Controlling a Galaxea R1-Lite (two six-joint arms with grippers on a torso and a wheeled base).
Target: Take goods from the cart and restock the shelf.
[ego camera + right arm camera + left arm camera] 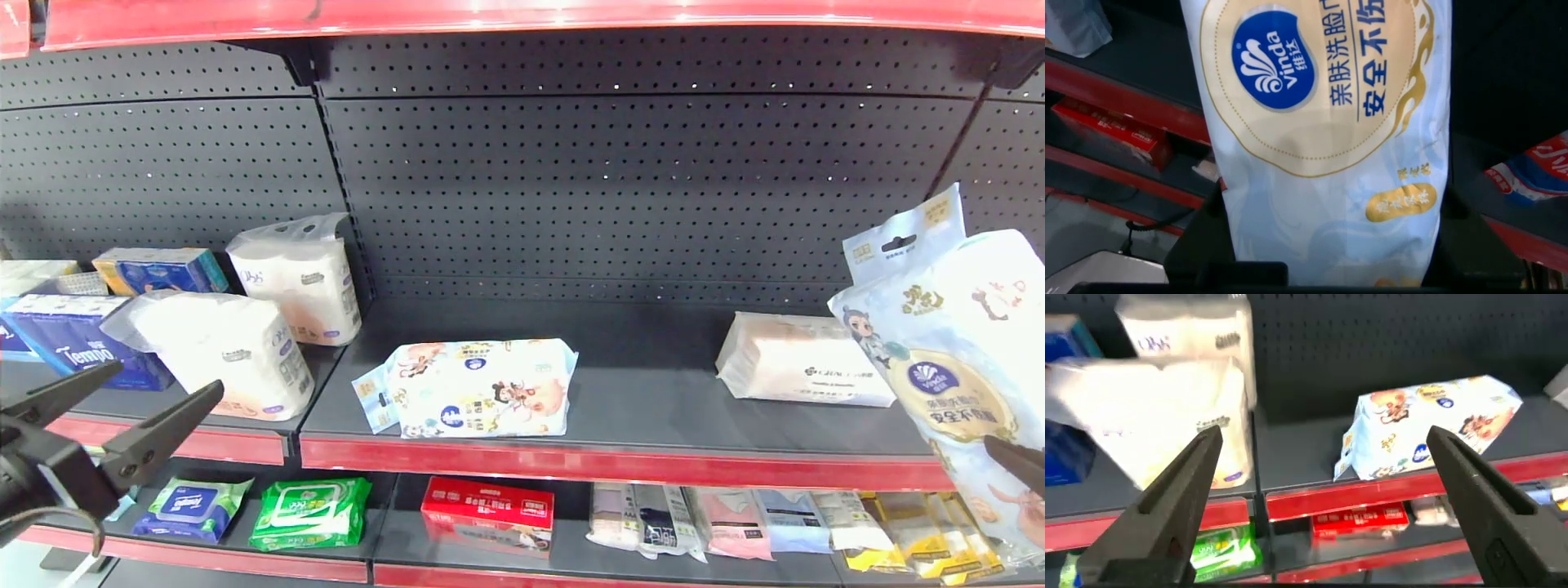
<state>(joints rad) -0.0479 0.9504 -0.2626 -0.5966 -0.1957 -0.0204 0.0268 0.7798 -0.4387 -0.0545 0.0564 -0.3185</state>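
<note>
Tissue pack (1323,147) between right jaws, at right end of shelf (653,384)

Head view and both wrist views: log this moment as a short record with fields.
left pincer: open, empty, in front of the white roll pack
right pincer: shut on the tall pack, held up before the right end of the shelf
on shelf: cartoon pack lying at the front edge; pale flat pack lying farther right
free spot: bare board between those two packs
task state: tall pack not yet set on the shelf
</note>
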